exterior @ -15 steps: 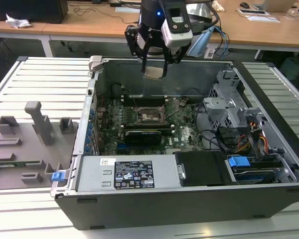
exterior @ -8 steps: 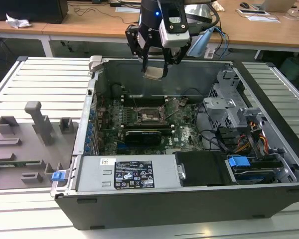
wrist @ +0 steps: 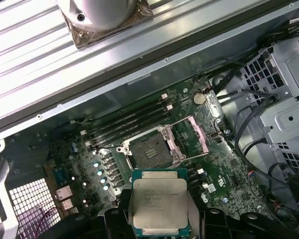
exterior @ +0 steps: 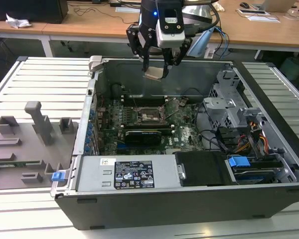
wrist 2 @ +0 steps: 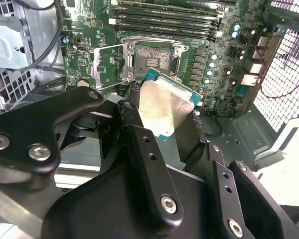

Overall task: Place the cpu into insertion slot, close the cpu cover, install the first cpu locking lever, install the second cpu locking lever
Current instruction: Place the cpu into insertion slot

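1. Pale slatted desk (exterior: 40, 79), with an open computer case (exterior: 189, 199) lying across its middle, side panel off so the motherboard (exterior: 184, 132) faces up.
2. The gripper (exterior: 158, 68) hangs over the far edge of the case, fingers clamped on the cpu (wrist: 159, 201). The chip sits right at the fingertips, pinched by two opposite edges with its metal top showing in both wrist views. My guess is the edge grip keeps the fingers off the underside.
3. The insertion slot (wrist: 149, 152) is bare. It sits near the middle of the motherboard, just beside the long memory slots (wrist: 129, 117), below the cpu and well apart from it. Nothing is seated yet.
4. The cpu cover (wrist: 192, 139) is swung up and stands open along one side of the slot (handy, since it leaves the socket uncovered from above). I can't make out the locking levers well enough to say anything.
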Motion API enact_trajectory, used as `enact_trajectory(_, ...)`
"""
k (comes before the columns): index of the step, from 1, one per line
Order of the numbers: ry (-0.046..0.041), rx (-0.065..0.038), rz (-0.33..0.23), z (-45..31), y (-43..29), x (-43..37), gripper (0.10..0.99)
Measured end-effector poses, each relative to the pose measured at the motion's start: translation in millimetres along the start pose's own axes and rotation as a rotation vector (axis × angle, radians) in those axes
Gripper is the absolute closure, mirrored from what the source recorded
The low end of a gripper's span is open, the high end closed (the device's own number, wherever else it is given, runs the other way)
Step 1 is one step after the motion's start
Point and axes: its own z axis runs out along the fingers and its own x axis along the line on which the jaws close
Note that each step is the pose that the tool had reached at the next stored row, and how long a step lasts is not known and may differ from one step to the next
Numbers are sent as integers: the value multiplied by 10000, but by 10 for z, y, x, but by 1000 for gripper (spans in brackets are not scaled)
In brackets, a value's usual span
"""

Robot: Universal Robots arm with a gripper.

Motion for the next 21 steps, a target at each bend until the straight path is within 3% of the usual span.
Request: enact_trajectory(21,-150,-33,1669,5,0,0,557)
